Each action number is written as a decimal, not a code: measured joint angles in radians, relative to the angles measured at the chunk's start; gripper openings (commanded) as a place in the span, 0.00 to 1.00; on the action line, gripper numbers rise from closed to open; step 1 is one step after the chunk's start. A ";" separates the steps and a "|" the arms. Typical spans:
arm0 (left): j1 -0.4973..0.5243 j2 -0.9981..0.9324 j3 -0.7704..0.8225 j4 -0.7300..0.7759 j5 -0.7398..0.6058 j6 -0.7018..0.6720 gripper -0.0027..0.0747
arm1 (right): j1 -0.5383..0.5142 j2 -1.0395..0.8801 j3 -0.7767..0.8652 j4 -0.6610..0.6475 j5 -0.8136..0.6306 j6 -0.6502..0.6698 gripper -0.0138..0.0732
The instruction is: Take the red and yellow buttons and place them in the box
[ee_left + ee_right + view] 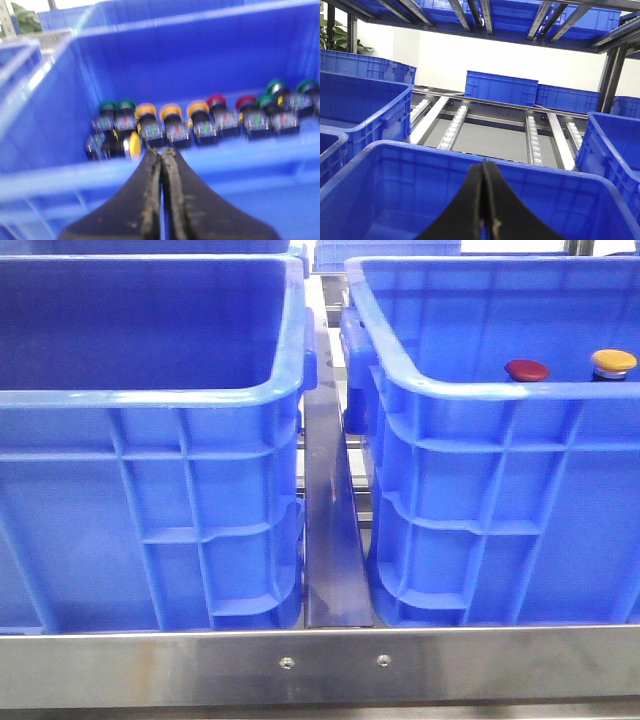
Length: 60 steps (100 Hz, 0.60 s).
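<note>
Left gripper (161, 152) pressed together, empty, poised over a row of buttons (200, 122) in a blue crate (45, 120). Right gripper (485, 167) likewise closed above another crate (570, 185). Red button (526, 369) and yellow button (613, 362) showing just above the near rim of the right-hand box (480, 500).

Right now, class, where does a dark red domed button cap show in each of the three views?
Front view: one dark red domed button cap peeks over the right blue plastic crate's near rim, left of a yellow-orange cap.
Left wrist view: two red caps in the button row; which matches cannot be told.
Right wrist view: not in it.
Shared landmark: blue crate rims.
</note>
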 measured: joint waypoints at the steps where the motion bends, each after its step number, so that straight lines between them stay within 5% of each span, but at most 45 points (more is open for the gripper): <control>1: 0.000 0.000 0.004 0.000 -0.005 0.000 0.01 | 0.000 0.000 0.000 0.000 0.000 0.000 0.06; 33: 0.000 0.000 0.045 -0.004 -0.162 0.000 0.01 | 0.000 0.000 0.000 0.000 0.000 0.000 0.06; 60: 0.000 0.000 0.045 -0.004 -0.170 0.000 0.01 | 0.000 0.000 0.000 0.000 0.000 0.000 0.06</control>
